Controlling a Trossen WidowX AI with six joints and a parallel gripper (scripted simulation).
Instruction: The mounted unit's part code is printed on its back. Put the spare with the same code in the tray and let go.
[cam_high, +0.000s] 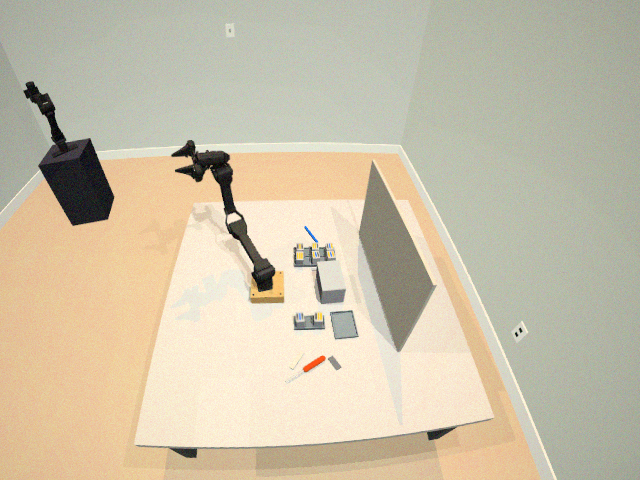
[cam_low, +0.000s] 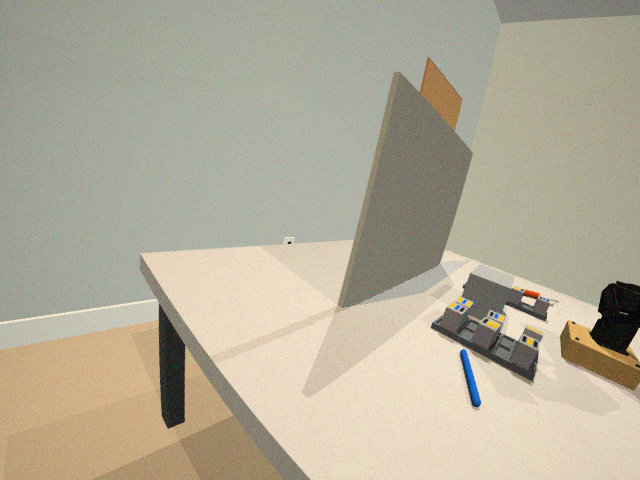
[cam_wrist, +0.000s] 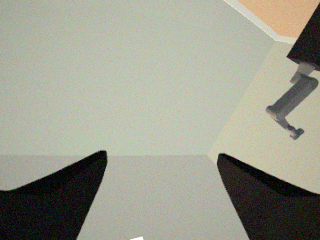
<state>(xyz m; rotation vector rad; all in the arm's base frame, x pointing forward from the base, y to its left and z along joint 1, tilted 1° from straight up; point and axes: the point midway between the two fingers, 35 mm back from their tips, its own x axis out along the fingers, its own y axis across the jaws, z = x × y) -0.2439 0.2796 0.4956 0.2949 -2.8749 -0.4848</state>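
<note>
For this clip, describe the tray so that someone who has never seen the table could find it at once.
Start at the tall grey panel standing upright on the table. Near its nearer end in the top view lies the tray, beside the smaller rack of spares. It is the only flat, shallow grey rectangle with a raised rim and nothing in it.

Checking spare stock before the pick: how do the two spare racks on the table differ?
The far rack, beside the blue pen, holds three spares; the near rack, beside the tray, holds two. The far rack is longer; the near rack is shorter. The mounted unit stands between them. Both are dark grey bases carrying grey blocks with yellow and blue top labels. The gripper is open, away from both.
</note>
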